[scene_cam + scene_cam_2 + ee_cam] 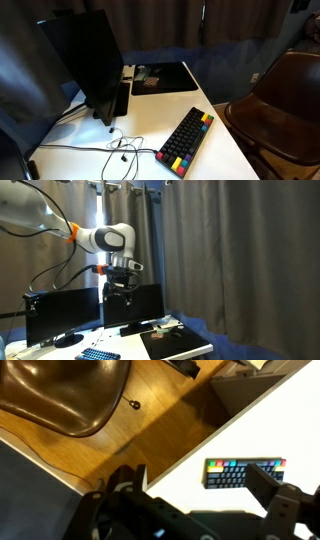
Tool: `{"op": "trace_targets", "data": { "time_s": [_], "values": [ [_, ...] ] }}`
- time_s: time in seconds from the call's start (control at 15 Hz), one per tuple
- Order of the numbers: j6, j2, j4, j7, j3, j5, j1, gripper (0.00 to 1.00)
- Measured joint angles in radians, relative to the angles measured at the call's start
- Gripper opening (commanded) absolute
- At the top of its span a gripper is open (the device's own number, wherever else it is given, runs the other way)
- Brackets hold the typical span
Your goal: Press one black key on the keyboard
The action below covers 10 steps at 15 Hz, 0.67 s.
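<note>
The compact black rectangular keyboard [186, 139], matte plastic with red, yellow, green and blue keys along one end and edge, lies at lower centre on the smooth white table [220, 155] in an exterior view. The gripper [121, 288] hangs high above it, well apart. In the wrist view its dark fingers [126, 482] stand spread, grasping nothing.

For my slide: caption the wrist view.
Open gripper hovering over a white desk, the keyboard in sight below, brown chair beside the desk.
</note>
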Motion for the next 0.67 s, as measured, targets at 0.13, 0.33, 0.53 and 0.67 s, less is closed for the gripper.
{"op": "trace_targets", "data": {
  "time_s": [0.13,0.33,0.53,0.67],
  "values": [
    [0.007,0.005,-0.038,0.0,0.071,0.042,0.076,1.0],
    [0.055,0.03,-0.077,-0.008,0.168,0.102,0.19,1.0],
    [0.095,0.071,-0.081,-0.017,0.218,0.11,0.249,1.0],
    [0.1,0.081,-0.081,-0.031,0.216,0.11,0.249,1.0]
  ]
}}
